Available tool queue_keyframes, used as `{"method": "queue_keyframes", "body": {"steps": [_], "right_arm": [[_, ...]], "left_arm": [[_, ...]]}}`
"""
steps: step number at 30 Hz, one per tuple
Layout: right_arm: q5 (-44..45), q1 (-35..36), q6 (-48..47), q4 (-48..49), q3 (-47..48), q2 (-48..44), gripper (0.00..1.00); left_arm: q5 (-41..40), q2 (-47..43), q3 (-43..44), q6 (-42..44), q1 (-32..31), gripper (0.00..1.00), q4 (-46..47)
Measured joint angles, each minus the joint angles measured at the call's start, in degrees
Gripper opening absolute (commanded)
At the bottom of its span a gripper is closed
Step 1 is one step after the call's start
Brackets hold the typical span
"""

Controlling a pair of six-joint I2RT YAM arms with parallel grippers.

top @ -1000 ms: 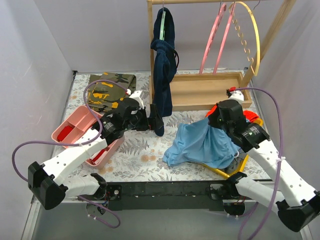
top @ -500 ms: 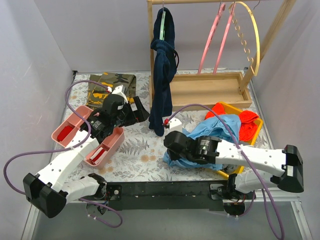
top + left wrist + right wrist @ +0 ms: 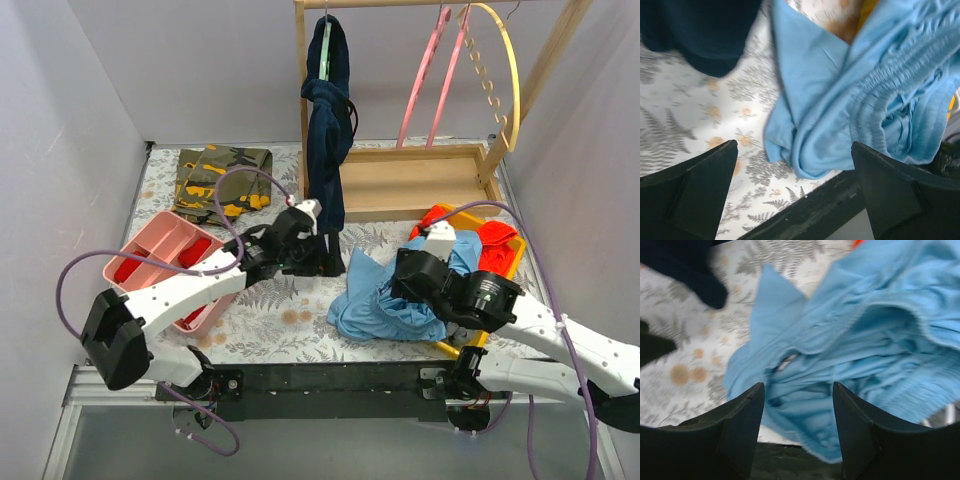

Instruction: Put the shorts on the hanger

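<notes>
The light blue shorts [image 3: 385, 305] lie crumpled on the table's near right side, partly over a yellow bin. In the left wrist view the shorts [image 3: 865, 100] show their gathered elastic waistband. My right gripper [image 3: 400, 287] hovers just over them, open; its wrist view shows the shorts [image 3: 850, 355] below the gripper [image 3: 797, 412], nothing pinched. My left gripper [image 3: 325, 262] is open beside the shorts' left edge, by the hem of the navy garment, and the gripper [image 3: 795, 170] holds nothing. The yellow hanger [image 3: 512, 70] hangs on the wooden rack at the back right.
A dark navy garment [image 3: 325, 130] hangs from the rack's left end down to the table. Pink hangers [image 3: 430, 80] hang beside the yellow one. The rack's wooden base [image 3: 420, 180] stands behind. Orange-red shorts [image 3: 495, 235] lie in the yellow bin [image 3: 478, 338]. A pink tray [image 3: 150, 250] and camouflage garment [image 3: 222, 175] sit left.
The right gripper, shut on the lifted shorts a second ago, has opened, and the shorts lie slumped on the table. The left arm has swung right towards the shorts.
</notes>
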Motion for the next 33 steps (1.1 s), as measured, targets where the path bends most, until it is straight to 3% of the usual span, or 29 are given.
{"method": "queue_keyframes", "body": {"steps": [11, 18, 23, 25, 27, 28, 30, 32, 33], "right_arm": [[6.6, -17.7, -3.8, -3.54, -4.44, -6.19, 0.62], [6.84, -25.4, -10.23, 1.75, -7.19, -4.37, 0.61], [6.8, -28.04, -13.66, 5.33, -7.98, -1.49, 0.59], [6.73, -28.68, -14.58, 6.45, -8.7, -0.31, 0.57], [6.71, -29.57, -15.91, 7.69, -9.14, 1.36, 0.53], [6.62, -29.97, -16.48, 8.07, -9.18, 2.14, 0.5], [6.23, -31.1, -17.7, 9.22, -9.2, 4.09, 0.36], [5.79, -32.02, -18.69, 10.1, -9.2, 5.46, 0.05], [5.49, -32.35, -19.37, 10.36, -9.16, 5.81, 0.01]], "left_arm": [[-4.92, 10.32, 1.81, -7.43, -16.02, 0.83, 5.68], [-9.35, 13.42, 2.12, -13.77, -19.43, 0.7, 11.82], [-10.08, 19.82, 2.8, -14.38, -21.31, 0.49, 14.8], [-10.4, 20.0, 2.82, -14.43, -21.81, 0.24, 14.82], [-11.76, 19.87, 2.84, -14.01, -22.1, 0.0, 14.64], [-12.63, 19.63, 2.84, -14.19, -22.12, 0.0, 14.43], [-15.19, 18.45, 2.82, -13.33, -22.1, 0.0, 13.7], [-17.03, 16.87, 2.82, -12.76, -21.97, 0.0, 12.68], [-18.12, 15.69, 2.82, -12.11, -21.79, 0.0, 12.09]]}}
